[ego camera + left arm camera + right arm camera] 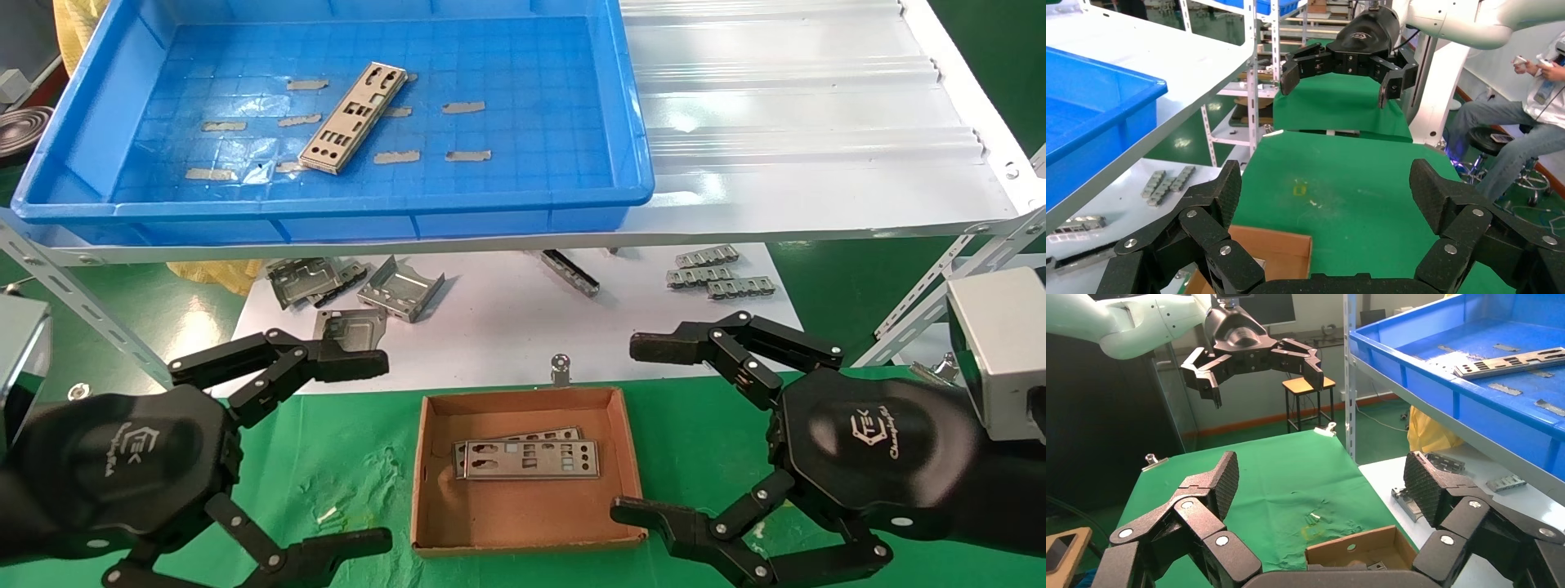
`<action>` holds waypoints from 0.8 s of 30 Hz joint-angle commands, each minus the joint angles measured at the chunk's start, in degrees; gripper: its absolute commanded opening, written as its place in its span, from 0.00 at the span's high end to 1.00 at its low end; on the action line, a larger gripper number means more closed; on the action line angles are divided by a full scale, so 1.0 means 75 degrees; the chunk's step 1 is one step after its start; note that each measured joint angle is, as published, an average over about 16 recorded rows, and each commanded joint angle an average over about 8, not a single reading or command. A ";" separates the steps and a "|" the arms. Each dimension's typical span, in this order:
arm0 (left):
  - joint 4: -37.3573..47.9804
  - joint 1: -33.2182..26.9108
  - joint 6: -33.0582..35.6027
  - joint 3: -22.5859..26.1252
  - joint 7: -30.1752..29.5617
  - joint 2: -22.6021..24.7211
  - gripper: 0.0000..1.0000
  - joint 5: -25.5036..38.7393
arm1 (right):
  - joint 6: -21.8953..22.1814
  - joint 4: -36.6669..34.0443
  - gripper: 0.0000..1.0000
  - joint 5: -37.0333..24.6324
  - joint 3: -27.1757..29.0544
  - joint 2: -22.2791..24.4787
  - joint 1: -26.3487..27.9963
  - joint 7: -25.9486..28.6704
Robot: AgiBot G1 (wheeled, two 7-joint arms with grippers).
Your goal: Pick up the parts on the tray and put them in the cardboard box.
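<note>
Both grippers idling wide open beside the box; one plate left on the tray.

Left gripper [372, 449] and right gripper [633, 429] are hovering empty, fingers spread, at 9 and 3 o'clock of the small shallow brown cardboard box [433, 482], which is holding two punched silver metal plates [527, 459]. One more long silver punched plate [353, 119] is lying diagonally in the large bright blue plastic tray [523, 224] at 12 o'clock, likely the next pick.

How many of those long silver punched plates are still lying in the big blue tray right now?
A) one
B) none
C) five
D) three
A: the head view shows a single silver plate lying on the floor of the blue tray, among grey tape strips; two more plates already lie stacked in the cardboard box.
</note>
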 commanded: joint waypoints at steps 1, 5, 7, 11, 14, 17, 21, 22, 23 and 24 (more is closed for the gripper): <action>0.0000 0.0000 0.0000 0.0000 0.0000 0.0000 0.00 0.0000 | 0.0000 0.0000 0.00 0.0000 0.0000 0.0000 0.0000 0.0000; 0.0000 0.0000 0.0000 0.0000 0.0000 0.0000 0.00 0.0000 | 0.0000 0.0000 0.00 0.0000 0.0000 0.0000 0.0000 0.0000; 0.0000 0.0000 0.0000 0.0000 0.0000 0.0000 0.00 0.0000 | 0.0000 0.0000 0.00 0.0000 0.0000 0.0000 0.0000 0.0000; 0.0000 0.0000 0.0000 0.0000 0.0000 0.0000 0.00 0.0000 | 0.0000 0.0000 0.00 0.0000 0.0000 0.0000 0.0000 0.0000; 0.0000 0.0000 0.0000 0.0000 0.0000 0.0000 0.00 0.0000 | 0.0000 0.0000 0.00 0.0000 0.0000 0.0000 0.0000 0.0000; 0.0000 0.0000 0.0000 0.0000 0.0000 0.0000 0.00 0.0000 | 0.0000 0.0000 0.00 0.0000 0.0000 0.0000 0.0000 0.0000; 0.0000 0.0000 0.0000 0.0000 0.0000 0.0000 0.00 0.0000 | 0.0000 0.0000 0.00 0.0000 0.0000 0.0000 0.0000 0.0000; 0.0000 0.0000 0.0000 0.0000 0.0000 0.0000 0.00 0.0000 | 0.0000 0.0000 0.00 0.0000 0.0000 0.0000 0.0000 0.0000; 0.0000 0.0000 0.0000 0.0000 0.0000 0.0000 0.00 0.0000 | 0.0000 0.0000 0.00 0.0000 0.0000 0.0000 0.0000 0.0000; 0.0000 0.0000 0.0000 0.0000 0.0000 0.0000 0.00 0.0000 | 0.0000 0.0000 0.00 0.0000 0.0000 0.0000 0.0000 0.0000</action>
